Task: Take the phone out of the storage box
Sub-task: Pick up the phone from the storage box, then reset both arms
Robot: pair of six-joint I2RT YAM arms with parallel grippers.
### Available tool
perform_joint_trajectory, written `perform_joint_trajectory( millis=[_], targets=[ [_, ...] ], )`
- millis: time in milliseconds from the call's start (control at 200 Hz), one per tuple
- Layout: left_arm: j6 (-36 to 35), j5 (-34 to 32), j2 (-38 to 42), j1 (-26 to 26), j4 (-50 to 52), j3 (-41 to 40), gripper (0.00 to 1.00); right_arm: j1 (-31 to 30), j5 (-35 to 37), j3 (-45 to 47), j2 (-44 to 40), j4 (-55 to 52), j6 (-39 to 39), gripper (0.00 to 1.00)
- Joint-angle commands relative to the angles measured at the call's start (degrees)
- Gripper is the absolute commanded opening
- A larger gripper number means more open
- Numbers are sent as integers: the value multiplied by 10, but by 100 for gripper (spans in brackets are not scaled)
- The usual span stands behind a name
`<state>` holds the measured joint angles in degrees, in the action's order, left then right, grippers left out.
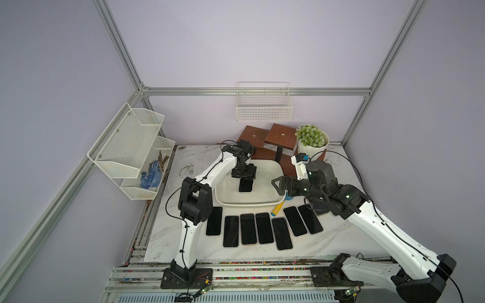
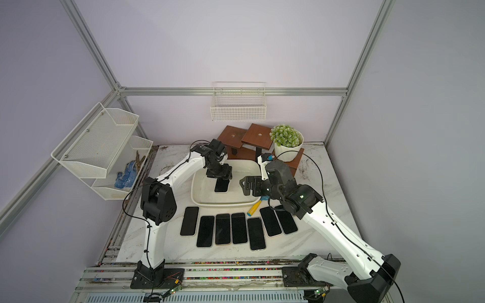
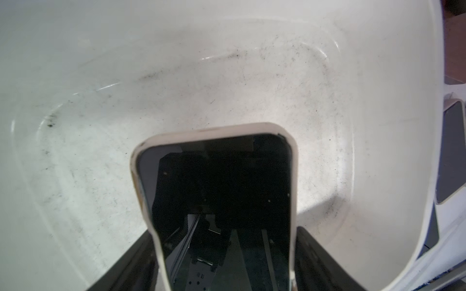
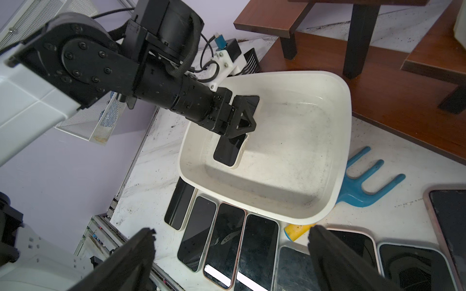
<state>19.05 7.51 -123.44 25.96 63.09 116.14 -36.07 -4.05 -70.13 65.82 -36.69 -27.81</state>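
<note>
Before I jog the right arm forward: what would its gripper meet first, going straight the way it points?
Probably the phone held by the left gripper inside the storage box, straight across from the open right gripper. Relative height is unclear, so it might pass over.

The storage box (image 1: 265,178) sits mid-table with the phone (image 1: 245,185) inside it, gripped between the jaws of the left gripper (image 1: 243,177). The right gripper (image 1: 275,183) hangs over the box's right rim. Before the box lies a row of 7 phones (image 1: 264,228) (an 8th phone (image 4: 448,226) lies at its right end, beneath the right arm). A garden fork (image 1: 277,209) lies between the box's front right corner and the row. Behind the box is a stepped stand (image 1: 282,136), with a plant pot (image 1: 312,148) on its right part.
</note>
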Motion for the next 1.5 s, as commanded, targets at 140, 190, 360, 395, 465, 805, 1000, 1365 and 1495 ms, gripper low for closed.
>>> perform_joint_trajectory(
  millis=[140,190,360,395,465,805,1000,1365,1495],
  targets=[
    [-10,-6,120,-29,49,-30,65,2,-18,-10,26,37,-3,100],
    [-11,-12,150,-39,52,-62,65,2,-25,-8,32,47,-5,100],
    [-12,-34,266,-92,53,-188,66,2,-62,-7,64,80,-16,100],
    [-14,-44,288,-105,52,-213,66,2,-71,-8,74,87,-19,100],
    [-24,-62,330,-132,52,-261,66,2,-86,-11,90,100,-27,100],
    [-99,-137,358,-230,29,-381,67,-2,-114,-30,128,121,-40,100],
    [-97,-192,281,-238,16,-382,67,-3,-86,-25,97,90,-17,100],
    [-95,-199,167,-238,-21,-398,67,-1,-27,19,15,43,14,100],
    [-94,-189,150,-238,-32,-405,67,-1,-13,33,-8,33,12,100]
  ],
)
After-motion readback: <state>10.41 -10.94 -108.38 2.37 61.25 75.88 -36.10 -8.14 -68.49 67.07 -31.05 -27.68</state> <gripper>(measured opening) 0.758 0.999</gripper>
